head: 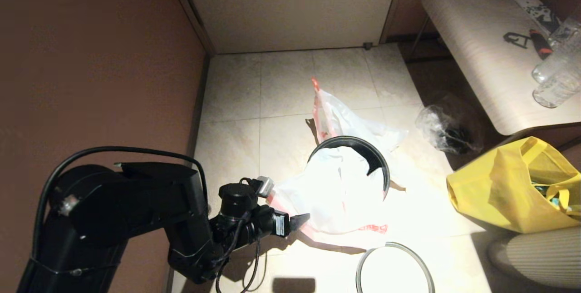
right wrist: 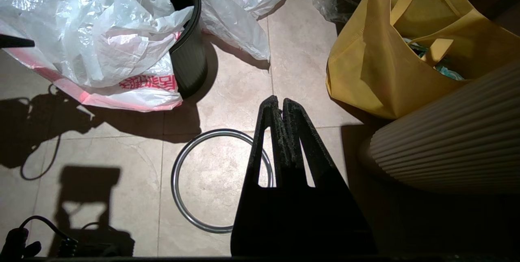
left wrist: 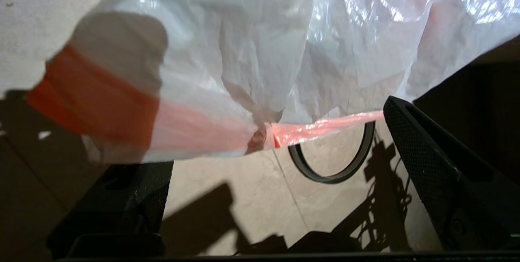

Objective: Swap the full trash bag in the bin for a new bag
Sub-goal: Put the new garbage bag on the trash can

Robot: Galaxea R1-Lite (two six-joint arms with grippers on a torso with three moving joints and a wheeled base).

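Indoors, on pale tiled floor [head: 281,88]; brown wall [head: 91,57] on robot's left, light door panel [head: 290,7] straight ahead, pale bench [head: 481,47] off to the right with clear bottles [head: 556,75] on it. Yellow tote bag [head: 513,184] and a ribbed cream object [head: 540,256] on the right side, clear bag with dark contents [head: 445,129] under the bench edge.

Left gripper [head: 302,220] low and tilted halfway down, jaws spread wide, nothing clamped. New bag [head: 327,193] (milky white, red characters near its lower edge) directly ahead of the fingertips, draped over the near side of the bin [head: 381,166] and spilling onto the floor; wrist view shows its pink-red rim strip [left wrist: 325,124] running across between the two open fingers [left wrist: 426,156], plastic filling the space above. Contact with the fingers: cannot tell.

Bin upright just beyond the gripper, black inner wall visible on the far side only. Full trash bag [head: 345,120] (see-through, orange-pink handle) on the floor behind the bin, well past the gripper. Grey hoop [head: 395,268] flat on the tiles, off the bin, near the gripper and to its right.

Right gripper [right wrist: 280,105] parked, fingers pressed together, pointing down over the hoop.
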